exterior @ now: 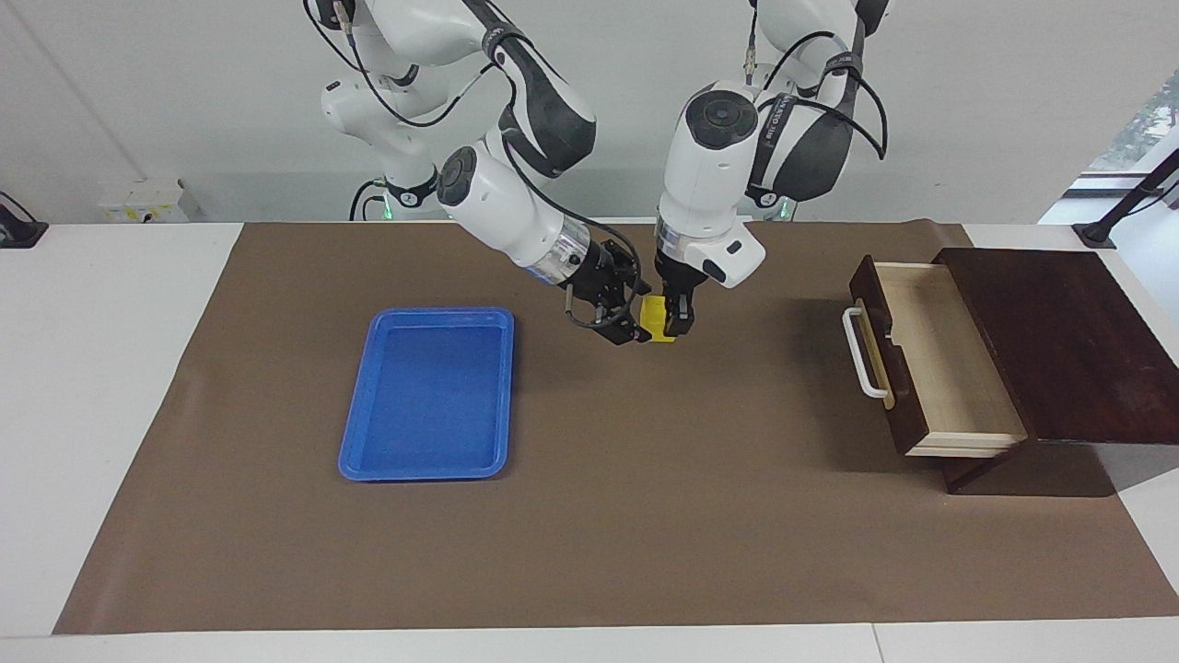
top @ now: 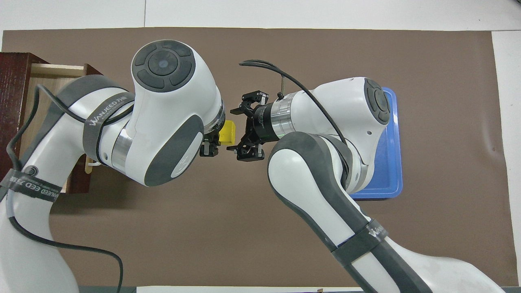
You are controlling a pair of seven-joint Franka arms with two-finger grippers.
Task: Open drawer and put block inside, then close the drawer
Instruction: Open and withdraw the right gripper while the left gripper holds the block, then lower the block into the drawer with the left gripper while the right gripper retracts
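Observation:
The yellow block [exterior: 656, 321] [top: 227, 132] hangs above the brown mat, about midway along the table. My left gripper [exterior: 667, 322] [top: 217, 137] points straight down and is shut on it. My right gripper [exterior: 632, 317] [top: 234, 130] comes in sideways from the blue tray's end; it stands open right beside the block, its fingers spread and off it. The drawer [exterior: 939, 361] [top: 45, 77] is pulled out of its dark wooden box [exterior: 1059, 341] at the left arm's end of the table. Its pale inside is bare, and its white handle [exterior: 862, 354] faces the middle of the table.
A flat blue tray [exterior: 428, 396] [top: 387, 162] with nothing in it lies on the mat toward the right arm's end. The brown mat [exterior: 645, 516] covers most of the white table.

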